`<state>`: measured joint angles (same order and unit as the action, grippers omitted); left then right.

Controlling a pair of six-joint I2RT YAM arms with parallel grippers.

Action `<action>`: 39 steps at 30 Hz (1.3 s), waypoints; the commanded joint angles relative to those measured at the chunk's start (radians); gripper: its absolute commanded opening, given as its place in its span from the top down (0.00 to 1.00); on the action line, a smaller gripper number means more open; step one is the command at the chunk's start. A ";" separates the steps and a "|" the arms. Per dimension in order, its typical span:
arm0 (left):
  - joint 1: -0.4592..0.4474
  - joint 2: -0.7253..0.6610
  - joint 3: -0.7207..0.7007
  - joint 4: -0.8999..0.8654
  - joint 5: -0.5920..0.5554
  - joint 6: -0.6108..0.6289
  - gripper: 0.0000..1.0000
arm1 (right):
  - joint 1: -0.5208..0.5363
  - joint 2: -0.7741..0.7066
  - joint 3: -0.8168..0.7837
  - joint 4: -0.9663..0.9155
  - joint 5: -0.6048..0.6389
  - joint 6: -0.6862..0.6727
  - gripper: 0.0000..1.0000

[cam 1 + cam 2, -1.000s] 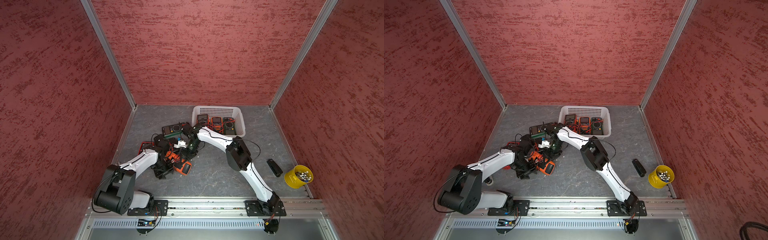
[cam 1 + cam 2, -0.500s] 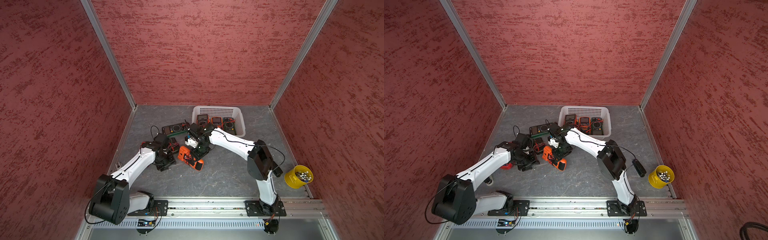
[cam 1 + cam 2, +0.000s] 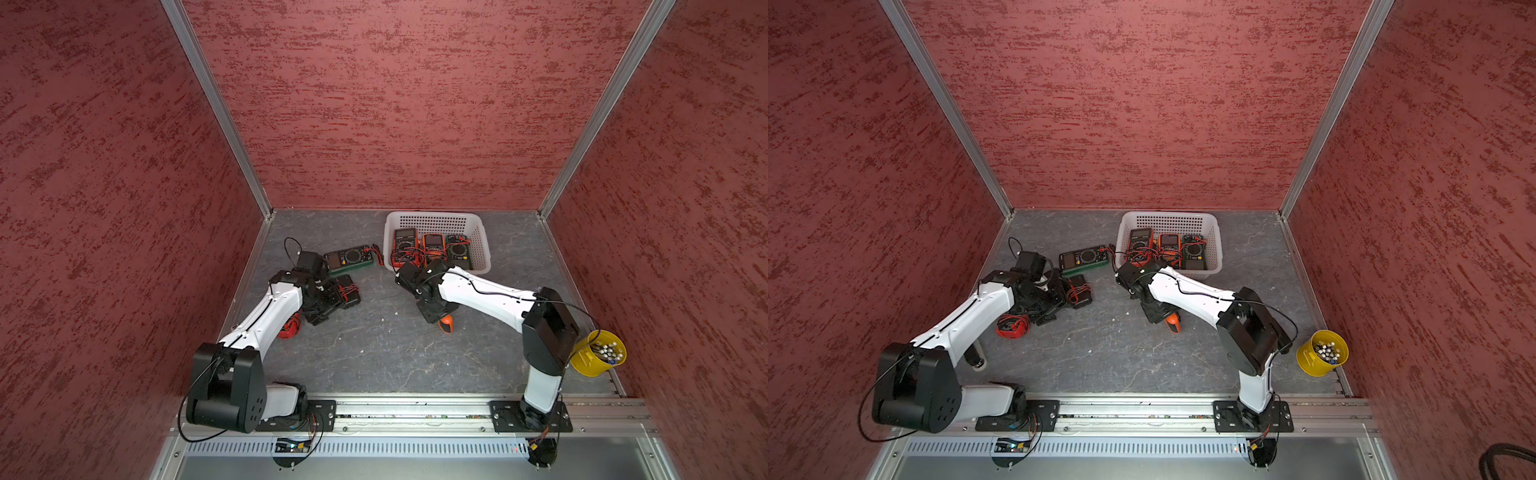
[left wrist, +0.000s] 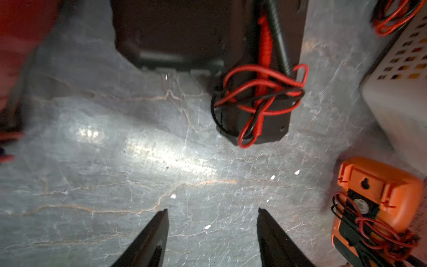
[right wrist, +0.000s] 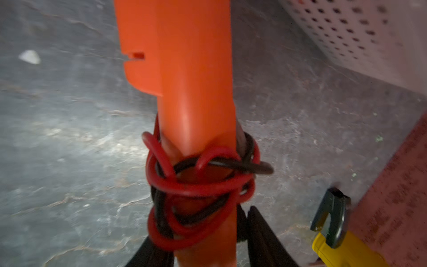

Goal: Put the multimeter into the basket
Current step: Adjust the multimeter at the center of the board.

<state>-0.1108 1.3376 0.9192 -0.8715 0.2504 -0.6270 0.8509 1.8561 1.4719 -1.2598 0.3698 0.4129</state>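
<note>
One white basket [image 3: 482, 249] at upper centre holds three multimeters [image 3: 432, 245] side by side. Outside it are four more: one green multimeter [image 3: 349, 258], one black multimeter [image 3: 348, 293] wrapped in leads, one red multimeter [image 3: 1013, 326] half hidden at centre left, and one orange multimeter [image 5: 180, 69]. That makes at least seven in sight. One yellow cup [image 3: 582, 365] stands at the right; the small pieces inside are too tiny to count. There are two arms, the left arm [image 3: 266, 311] and the right arm [image 3: 486, 291].

Top views sharp, evenly lit; wrist views dim, blurry, w/ glare on tabletop [image 4: 147, 148].
</note>
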 commanded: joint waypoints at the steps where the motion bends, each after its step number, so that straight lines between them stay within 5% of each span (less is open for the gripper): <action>1: 0.032 0.008 0.038 0.050 0.001 0.016 0.36 | -0.004 0.013 0.016 -0.054 0.190 0.115 0.85; 10: 0.111 -0.005 0.071 0.064 -0.002 0.032 0.36 | 0.052 0.094 0.016 -0.104 0.211 0.164 0.70; 21: 0.178 0.018 0.111 0.091 0.017 0.039 0.36 | 0.149 0.170 0.129 -0.074 0.018 0.198 0.25; 29: 0.195 0.038 0.120 0.106 0.032 0.039 0.35 | 0.134 0.141 0.211 -0.015 -0.118 0.201 0.02; 39: 0.202 0.044 0.111 0.117 0.032 0.035 0.28 | -0.010 0.007 0.053 0.177 -0.290 0.124 0.01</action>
<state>0.0814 1.3750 1.0180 -0.7834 0.2775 -0.6003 0.8707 1.9217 1.5753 -1.1770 0.1555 0.5755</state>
